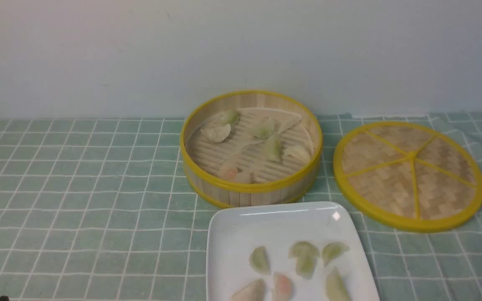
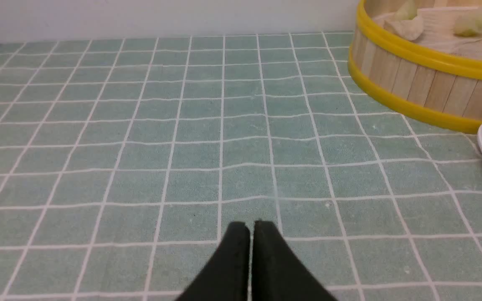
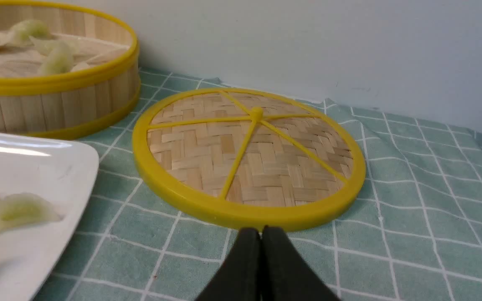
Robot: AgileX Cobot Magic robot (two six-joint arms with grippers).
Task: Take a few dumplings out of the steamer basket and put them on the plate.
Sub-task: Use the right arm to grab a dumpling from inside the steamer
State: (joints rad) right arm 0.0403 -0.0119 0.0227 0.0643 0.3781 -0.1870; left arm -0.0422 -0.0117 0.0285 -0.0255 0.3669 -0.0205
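Dumplings (image 1: 263,129) in two lots. About seven scattered over the ribbed floor of the steamer basket (image 1: 251,190): pale green ones toward the middle and back, cream ones at left and right, a pink-tinged one (image 1: 228,172) against the near wall. About seven more lying on the plate (image 1: 241,225), spread apart, mostly green, with one pink (image 1: 282,287) at the near edge of the front view.

Steamer basket standing open at mid-table, close to the wall (image 1: 140,54). Plate set just in front of it, toward the robot and a little right; touching or narrowly apart, cannot tell. Near part of plate cut off by the frame.

Woven lid (image 1: 408,175) lying flat on the robot's right of the basket, near it but apart, and just beyond the plate's right corner.

Green checked tablecloth (image 1: 78,188) under everything, rumpled at the far right behind the lid.

Left gripper (image 2: 251,228): jaws pressed together, nothing between them, low over bare cloth well to the left of basket and plate.

Right gripper (image 3: 261,234): jaws likewise closed and empty, tips just short of the lid's near rim, plate off to its left.
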